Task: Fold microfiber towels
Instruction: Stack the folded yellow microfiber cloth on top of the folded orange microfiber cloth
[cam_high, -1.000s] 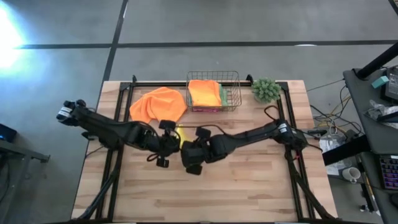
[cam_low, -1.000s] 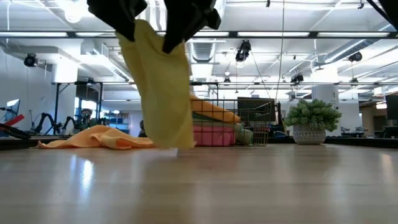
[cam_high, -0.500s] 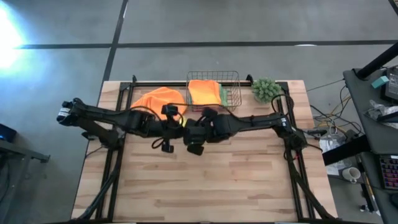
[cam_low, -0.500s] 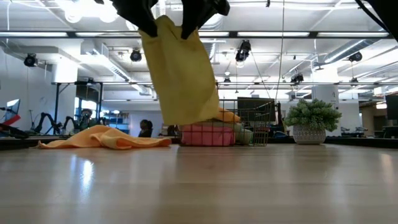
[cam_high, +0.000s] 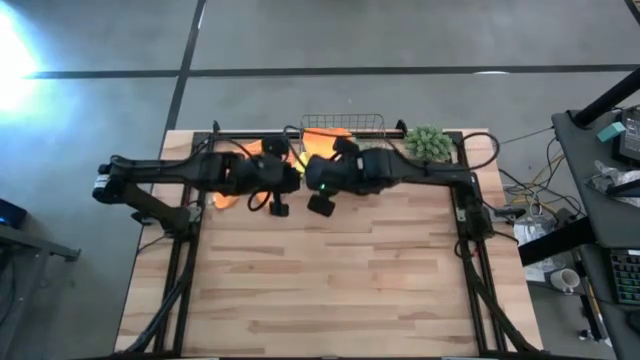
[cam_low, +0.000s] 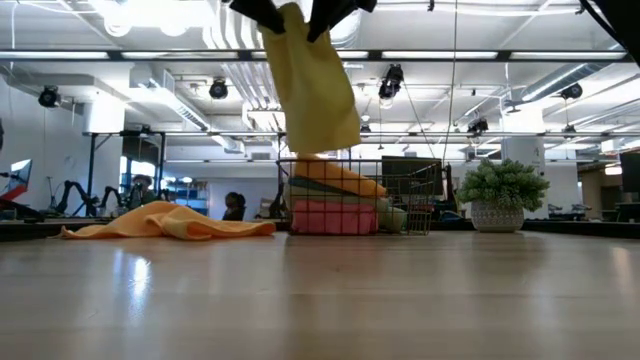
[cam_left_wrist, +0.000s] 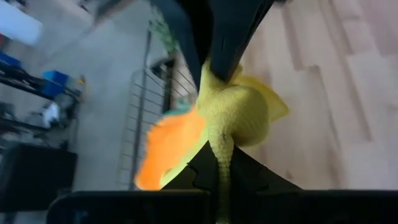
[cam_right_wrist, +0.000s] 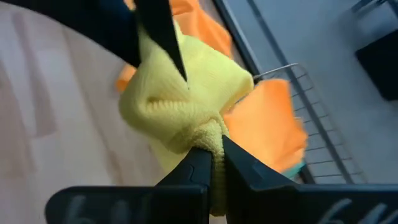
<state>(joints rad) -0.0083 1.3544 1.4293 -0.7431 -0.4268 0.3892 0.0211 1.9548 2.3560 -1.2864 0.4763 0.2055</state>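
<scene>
A: Item: yellow towel (cam_low: 310, 80). Where is it being kept?

B: Above the basket (cam_low: 352, 195), being pinched at its top edge by left gripper (cam_high: 291, 176) and right gripper (cam_high: 309, 177), jaws closed. Judged light, limp; corners being preferred.

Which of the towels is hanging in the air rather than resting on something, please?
The yellow towel: both grippers hold it up, while the loose orange towel lies on the table and the others sit in the basket.

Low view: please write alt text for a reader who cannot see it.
A yellow towel hangs in the air from dark jaws at the top edge, above a wire basket of folded towels. An orange towel lies crumpled on the wooden table, and a small green plant stands beside the basket.
</scene>
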